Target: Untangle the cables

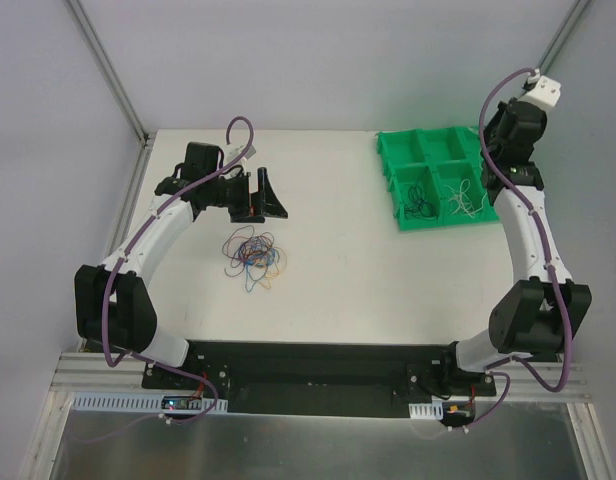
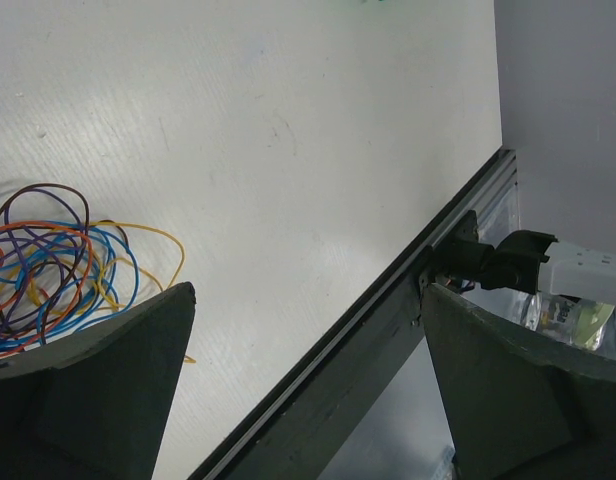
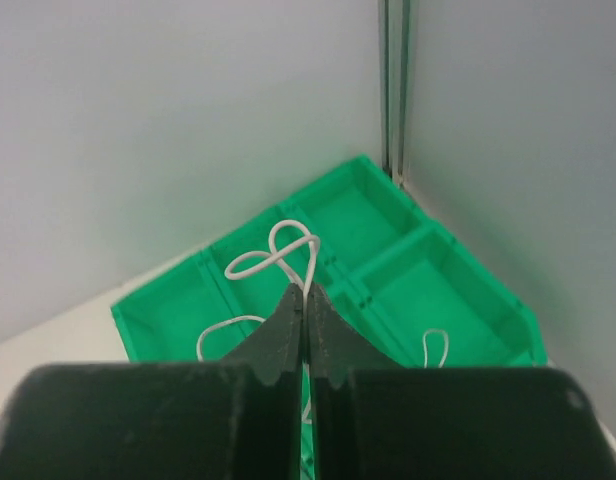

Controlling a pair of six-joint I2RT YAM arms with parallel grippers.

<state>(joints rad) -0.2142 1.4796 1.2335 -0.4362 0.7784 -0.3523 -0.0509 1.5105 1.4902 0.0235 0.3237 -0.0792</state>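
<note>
Left pincer [image 2: 308, 400] spread wide, empty, beside cable tangle [image 1: 253, 255], left half of tabletop [image 1: 358, 280]. Right pincer [image 3: 306, 300] closed above green tray [image 1: 433, 160], far-right corner; white cable [image 3: 278, 250] at tips, grip unclear.

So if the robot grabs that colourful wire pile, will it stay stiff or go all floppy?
Probably floppy: the wire pile is hair-thin loops lying limp on the table, and the white wire pinched in the right pincer curls loosely too. Lifting one strand could drag others along, since the loops cross each other.
</note>
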